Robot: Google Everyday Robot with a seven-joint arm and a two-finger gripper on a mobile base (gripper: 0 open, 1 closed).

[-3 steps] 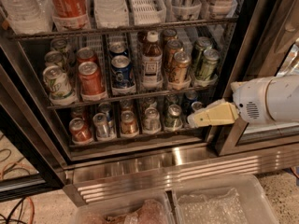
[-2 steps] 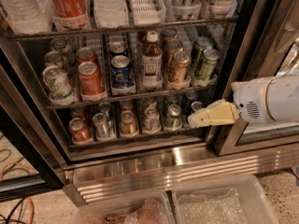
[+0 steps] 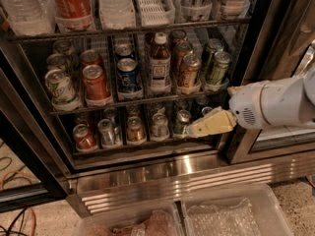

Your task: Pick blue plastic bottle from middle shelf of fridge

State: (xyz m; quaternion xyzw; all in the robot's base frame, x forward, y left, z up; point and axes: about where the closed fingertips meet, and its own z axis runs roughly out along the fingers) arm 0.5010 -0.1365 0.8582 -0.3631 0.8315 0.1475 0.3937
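The blue plastic bottle [image 3: 159, 63] stands upright on the middle shelf [image 3: 123, 103] of the fridge [image 3: 172, 173]. It has a white cap, dark contents and a pale label, and it rises above the cans around it. It sits between a blue soda can [image 3: 128, 75] on its left and a bronze can [image 3: 188, 73] on its right. My gripper [image 3: 193, 130] is a tan wedge on a white arm [image 3: 275, 102] that comes in from the right. It is in front of the lower shelf, below and to the right of the bottle, and holds nothing.
Red [image 3: 96, 82] and green [image 3: 60, 87] cans fill the left lanes and green cans [image 3: 216, 68] the right. Several cans [image 3: 135, 129] stand on the lower shelf. Large bottles [image 3: 22, 6] sit on the top shelf. Clear plastic bins [image 3: 226, 215] lie on the floor in front. Cables [image 3: 15, 181] lie at the left.
My arm and gripper have moved a little to the left, toward the fridge opening. The bottle and cans have not moved.
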